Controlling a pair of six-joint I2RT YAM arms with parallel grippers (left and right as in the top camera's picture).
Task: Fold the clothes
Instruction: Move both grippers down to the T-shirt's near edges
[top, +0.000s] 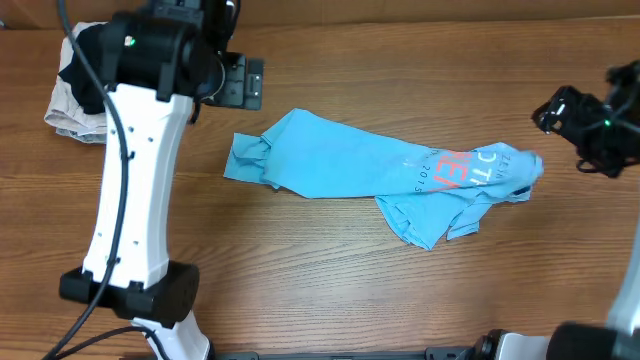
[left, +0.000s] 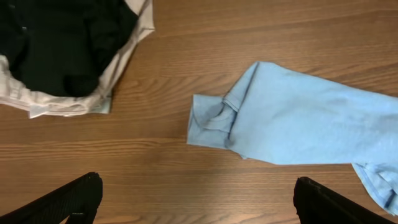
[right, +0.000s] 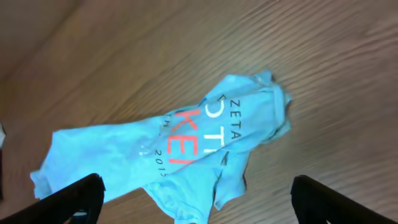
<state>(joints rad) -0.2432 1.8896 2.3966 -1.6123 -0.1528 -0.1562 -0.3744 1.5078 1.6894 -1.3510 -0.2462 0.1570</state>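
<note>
Lying crumpled across the middle of the counter (top: 330, 290), with bare wood on the near side: the light-blue T-shirt (top: 380, 165), a twisted strip rather than a flat garment. Showing no neat fold anywhere; plain end bunched, lettered end with red and white print doubled over itself. Judging from that, barely started, with spreading flat, turning the sleeves in and halving all left to do.

Poised near the shirt's plain end: left gripper (left: 196, 190), jaws spread wide, pinching nothing, clear of the fabric. Off the shirt's lettered end: right gripper (right: 196, 182), jaws likewise spread wide and empty.

Farther off, well apart from the shirt's plain end: beige folded cloth (left: 62, 102) with a black garment (left: 56, 37) heaped on it. No basket, box or other container visible around the shirt.
</note>
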